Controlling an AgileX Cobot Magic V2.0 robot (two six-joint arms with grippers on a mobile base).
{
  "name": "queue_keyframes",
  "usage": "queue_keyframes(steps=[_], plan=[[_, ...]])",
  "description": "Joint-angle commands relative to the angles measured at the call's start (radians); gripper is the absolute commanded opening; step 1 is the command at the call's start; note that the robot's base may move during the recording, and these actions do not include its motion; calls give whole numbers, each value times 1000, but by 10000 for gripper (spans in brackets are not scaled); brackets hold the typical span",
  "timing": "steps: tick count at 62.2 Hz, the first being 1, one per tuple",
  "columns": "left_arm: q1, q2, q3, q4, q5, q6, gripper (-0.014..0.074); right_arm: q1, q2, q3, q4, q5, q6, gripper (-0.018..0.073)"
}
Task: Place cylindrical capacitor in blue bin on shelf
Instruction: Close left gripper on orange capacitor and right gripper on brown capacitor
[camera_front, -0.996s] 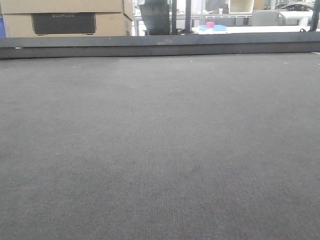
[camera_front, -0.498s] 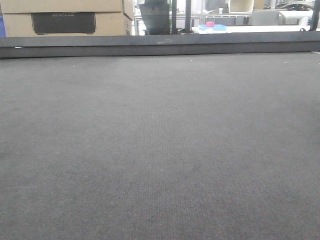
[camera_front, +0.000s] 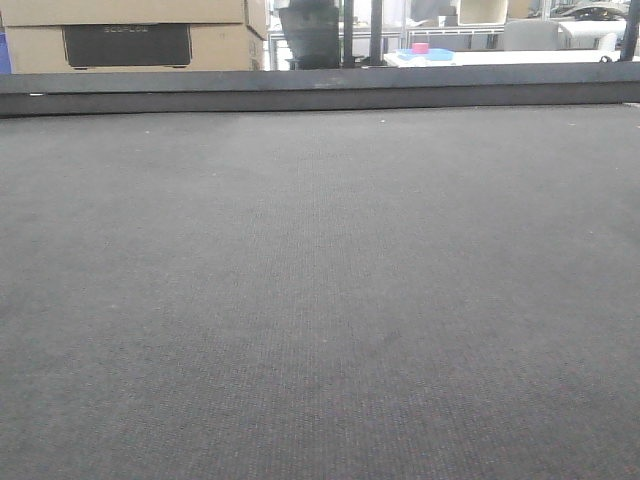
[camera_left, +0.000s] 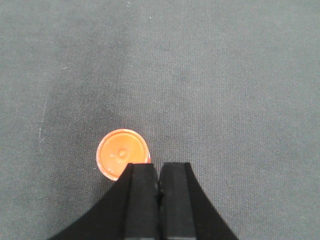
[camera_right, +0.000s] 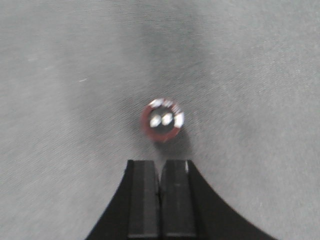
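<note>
Your capacitor (camera_right: 162, 120) stands on end on the grey woven tabletop (camera_front: 320, 300), its red rim and shiny terminals facing the right wrist camera, a little blurred. No tabletop edge shows in that view, so you cannot place it against one. Your right hand (camera_right: 160, 170) hangs just short of it, fingers pressed together on nothing. Your left hand (camera_left: 158, 172) is pressed together too, with a round orange disc (camera_left: 121, 152) partly hidden behind one finger. From the front, a dark rail (camera_front: 320, 90) lines the tabletop's far edge. Cardboard boxes (camera_front: 130, 35) stand beyond its left end, and a white table (camera_front: 520, 58) stands farther back on the right.
</note>
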Motion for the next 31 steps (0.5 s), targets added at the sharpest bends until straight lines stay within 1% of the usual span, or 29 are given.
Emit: queue_keyframes(steps=[1, 7, 12, 16, 25, 31], plan=[[1, -1, -9, -8, -11, -10, -111, -7, 40, -24, -13, 3, -1, 25], [1, -1, -9, -8, -11, -10, -111, -7, 76, -32, -18, -31, -6, 256], [1, -1, -9, -8, -9, -10, -111, -7, 107, -37, -38, -46, -6, 347], [1, -1, -9, -10, 2, -10, -111, -7, 128, -43, -40, -42, -6, 366], [1, -1, -9, -12, 11, -10, -111, -7, 183, -48, -42, -83, -6, 358], [1, -1, -9, -17, 13, -10, -111, -7, 219, -73, -42, -83, -6, 358]])
